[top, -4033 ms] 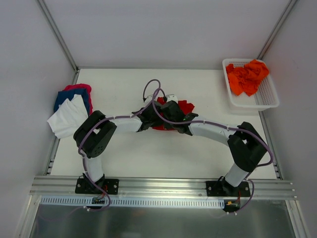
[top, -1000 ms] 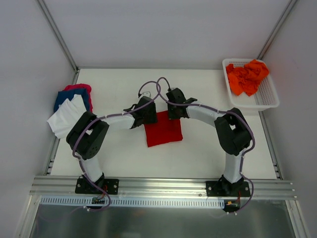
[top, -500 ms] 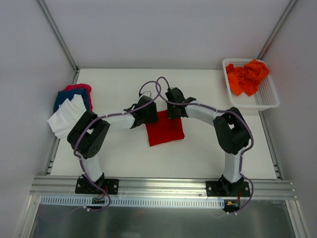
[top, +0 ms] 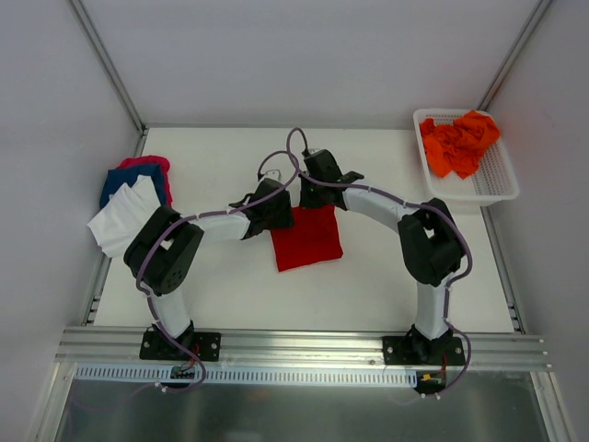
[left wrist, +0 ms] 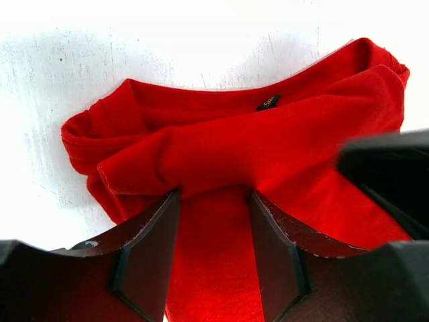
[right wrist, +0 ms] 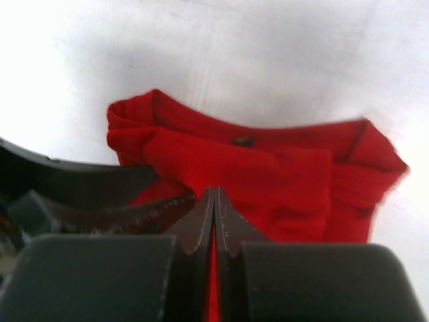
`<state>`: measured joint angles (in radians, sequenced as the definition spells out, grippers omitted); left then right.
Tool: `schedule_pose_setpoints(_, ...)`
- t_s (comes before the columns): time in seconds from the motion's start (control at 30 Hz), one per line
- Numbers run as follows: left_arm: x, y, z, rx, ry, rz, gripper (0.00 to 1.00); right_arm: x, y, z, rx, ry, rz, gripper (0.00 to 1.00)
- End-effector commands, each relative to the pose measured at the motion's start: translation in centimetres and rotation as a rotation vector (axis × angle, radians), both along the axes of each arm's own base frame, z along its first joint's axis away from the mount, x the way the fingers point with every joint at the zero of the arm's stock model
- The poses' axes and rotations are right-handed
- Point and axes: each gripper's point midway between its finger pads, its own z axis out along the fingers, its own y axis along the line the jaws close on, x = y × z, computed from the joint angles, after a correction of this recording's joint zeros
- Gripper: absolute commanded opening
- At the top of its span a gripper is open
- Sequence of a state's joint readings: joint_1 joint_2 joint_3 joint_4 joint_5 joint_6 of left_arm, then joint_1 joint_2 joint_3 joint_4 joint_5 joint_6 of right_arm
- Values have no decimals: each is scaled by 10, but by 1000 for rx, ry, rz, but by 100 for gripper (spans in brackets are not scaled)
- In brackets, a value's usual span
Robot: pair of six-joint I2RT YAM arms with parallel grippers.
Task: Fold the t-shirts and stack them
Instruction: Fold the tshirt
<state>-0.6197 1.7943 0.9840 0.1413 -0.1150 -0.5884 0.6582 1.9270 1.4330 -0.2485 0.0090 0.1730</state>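
The desk carries three groups. A pile of t-shirts in white, blue and pink sits at its left edge, and orange t-shirts fill a mesh basket at the far right corner. The deep red t-shirt lies folded into a rectangle at the centre — long axis running far to near, slightly skewed.

Both end effectors sit at its far, collar edge, so the cloth lies toward the arm bases from each. The left end effector, at the far-left corner, is about half open, its fingers straddling cloth without pinching it. The right end effector is fully closed; whether it nips any fabric I cannot tell.

The pile lies well to the left — the left arm looks nearer. The neck label faces up.
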Motion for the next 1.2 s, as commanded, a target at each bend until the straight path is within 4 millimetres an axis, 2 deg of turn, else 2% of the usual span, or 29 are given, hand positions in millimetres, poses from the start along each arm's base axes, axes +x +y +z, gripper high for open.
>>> schedule_pose_setpoints(0.0, -3, 5, 8, -2, -9, 3, 46, 6, 25, -12, 78, 50, 27, 0)
schedule_pose_setpoints(0.07, -3, 6, 8, -2, -10, 7, 46, 8, 30, -19, 98, 61, 25, 1)
schedule_pose_setpoints(0.23, -4, 7, 14, -9, -21, 6, 46, 11, 26, -50, 35, 112, -1, 0)
schedule_pose_setpoints(0.33, -5, 8, 18, -12, -31, 7, 46, 14, 2, -61, -94, 115, -62, 0)
schedule_pose_setpoints(0.47, -8, 12, 22, -8, -38, 10, 46, 22, -40, -52, -269, 49, -149, 0)
schedule_pose_setpoints(0.67, -11, 18, 25, -1, -49, 20, 46, 25, -89, -35, -332, 50, -218, 0)
schedule_pose_setpoints(0.8, -12, 20, 29, -2, -57, 23, 46, 22, -110, -33, -386, 62, -239, 0)
schedule_pose_setpoints(1.0, -13, 20, 31, -10, -56, 25, 46, 17, -116, -29, -387, 57, -238, 0)
schedule_pose_setpoints(1.17, -17, 26, 30, 1, -57, 37, 45, 17, -100, -34, -320, 74, -207, 0)
